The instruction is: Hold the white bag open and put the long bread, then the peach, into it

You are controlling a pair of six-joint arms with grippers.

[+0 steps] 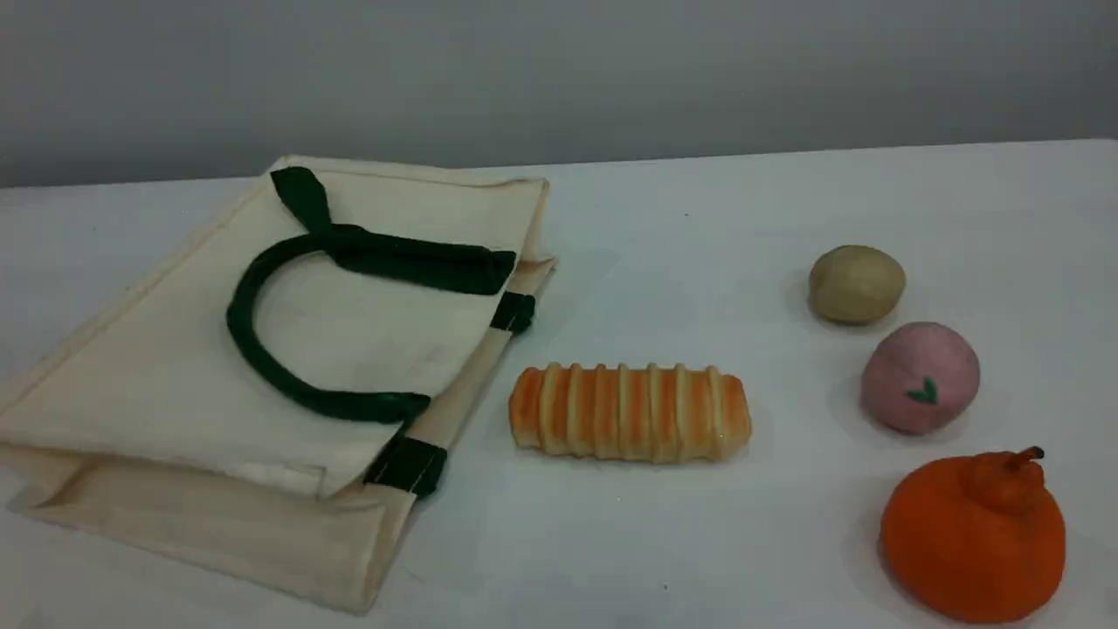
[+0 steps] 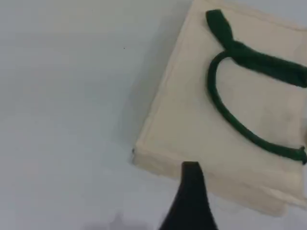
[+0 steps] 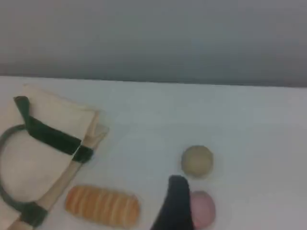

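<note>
Plainly the white bag point(image 1: 157, 367) is not open yet: it lies flat on the table point(image 1: 699, 218), its dark green handle point(image 1: 249, 349) folded back over the top panel and its mouth edge turned toward the long bread point(image 1: 629, 412). The left gripper point(image 2: 191, 175) hangs above the bag's closed corner, with the handle ahead of it and off to its right. Its jaws are shut and hold nothing. The right gripper point(image 3: 176, 191) is likewise shut and bare, with the bread ahead to its left, the peach point(image 1: 919, 377) just beside its fingertip on the right, and the tan ball point(image 1: 856, 284) a little beyond. Bread and peach both rest on the table, well apart from each other and outside the bag. The main risk, as I judge it, is the flat mouth. If the left gripper pinches both layers or both straps together, the bag would lift shut and the bread would push against cloth instead of going in. A second risk is the right gripper closing on the tan ball, since it sits near the peach. The scene view shows no gripper at all, but only it shows the orange stemmed fruit point(image 1: 974, 533). The left wrist view shows only the bag and bare table. In the right wrist view the fingertip half covers the peach.
</note>
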